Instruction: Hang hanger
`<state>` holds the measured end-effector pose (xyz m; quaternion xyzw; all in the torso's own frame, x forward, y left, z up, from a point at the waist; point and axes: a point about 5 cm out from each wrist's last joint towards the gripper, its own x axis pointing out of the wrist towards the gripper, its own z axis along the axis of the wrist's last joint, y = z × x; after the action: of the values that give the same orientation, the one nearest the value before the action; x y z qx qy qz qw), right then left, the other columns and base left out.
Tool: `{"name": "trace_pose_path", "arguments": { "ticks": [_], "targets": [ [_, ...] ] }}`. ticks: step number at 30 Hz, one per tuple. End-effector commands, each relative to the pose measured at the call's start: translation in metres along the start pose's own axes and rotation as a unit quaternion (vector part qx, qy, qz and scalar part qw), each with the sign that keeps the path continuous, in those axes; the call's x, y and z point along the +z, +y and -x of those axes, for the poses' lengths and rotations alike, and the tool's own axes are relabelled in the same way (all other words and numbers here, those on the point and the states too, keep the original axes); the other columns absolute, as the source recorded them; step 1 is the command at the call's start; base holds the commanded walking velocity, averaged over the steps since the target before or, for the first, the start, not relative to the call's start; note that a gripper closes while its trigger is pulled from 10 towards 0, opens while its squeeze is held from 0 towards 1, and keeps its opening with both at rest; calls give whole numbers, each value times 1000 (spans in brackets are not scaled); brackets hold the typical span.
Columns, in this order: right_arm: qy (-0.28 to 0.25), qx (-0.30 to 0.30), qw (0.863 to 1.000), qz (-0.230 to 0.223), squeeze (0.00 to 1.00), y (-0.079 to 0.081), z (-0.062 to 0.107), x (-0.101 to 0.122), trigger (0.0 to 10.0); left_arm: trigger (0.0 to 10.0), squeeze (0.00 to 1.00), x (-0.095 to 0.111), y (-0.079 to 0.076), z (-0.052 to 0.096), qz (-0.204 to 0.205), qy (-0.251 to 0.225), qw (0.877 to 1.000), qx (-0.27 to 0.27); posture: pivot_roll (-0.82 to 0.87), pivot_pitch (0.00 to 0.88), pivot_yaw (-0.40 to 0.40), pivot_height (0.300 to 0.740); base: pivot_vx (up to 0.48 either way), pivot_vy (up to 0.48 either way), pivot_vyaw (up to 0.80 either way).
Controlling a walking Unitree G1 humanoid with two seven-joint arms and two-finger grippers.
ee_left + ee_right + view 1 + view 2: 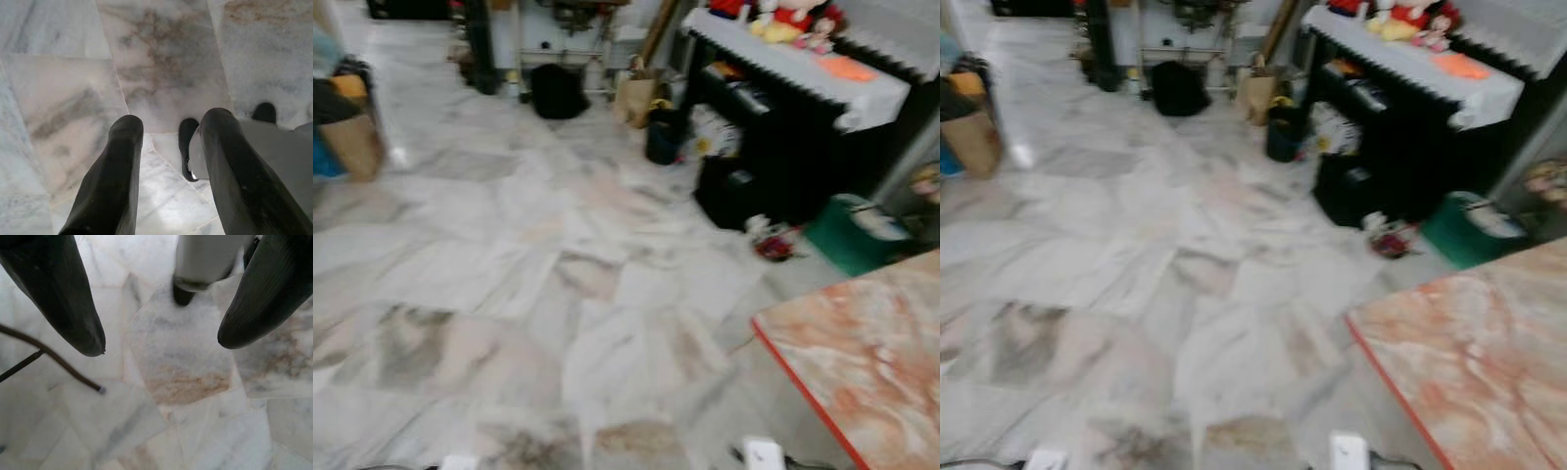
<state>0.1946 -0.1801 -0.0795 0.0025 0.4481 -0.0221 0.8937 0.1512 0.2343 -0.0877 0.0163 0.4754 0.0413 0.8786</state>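
Note:
Both arms hang low over the marble floor. In the left wrist view my left gripper [171,120] is open, with bare floor tiles between its two black fingers. My right gripper [161,345] is open too and holds nothing. Beside its one finger [68,298] a thin dark bent rod [58,363] with a rounded tip crosses the floor; it may be part of a hanger, but I cannot tell. The eye views are blurred and give no clear sight of a hanger or a rail.
A wide marble floor [529,264] stretches ahead. At the right stand a black piano [783,137] with a white cover and toys, a green bin [847,235] and a table [871,352] with an orange marbled top. Bags [558,90] and clutter line the far wall.

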Motion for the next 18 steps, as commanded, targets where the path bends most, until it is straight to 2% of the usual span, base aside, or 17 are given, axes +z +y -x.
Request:
{"name": "trace_pose_path", "arguments": {
  "ticks": [1,6,12,16,18],
  "targets": [
    [2,12,991,-130,0,-6,-2,12,10000,10000,0,44,-5,-7,51,-68,996,38,134,60,-90,740,0,0,-756],
    [6,9,990,-142,0,-6,-2,10,10000,10000,0,42,-6,-7,57,-69,996,31,129,61,-91,740,0,0,-756],
    [-1,12,989,-147,0,4,-4,18,10000,10000,0,42,-3,-7,61,-65,995,32,123,59,-85,740,0,0,-756],
    [-2,19,989,-147,0,21,-5,25,10000,10000,0,44,0,-6,61,-70,995,32,122,51,-79,740,0,0,-756],
    [-2,21,989,-146,0,25,-6,26,10000,10000,0,44,0,-6,56,-71,995,32,124,50,-78,740,0,0,-756]
  ]
}}
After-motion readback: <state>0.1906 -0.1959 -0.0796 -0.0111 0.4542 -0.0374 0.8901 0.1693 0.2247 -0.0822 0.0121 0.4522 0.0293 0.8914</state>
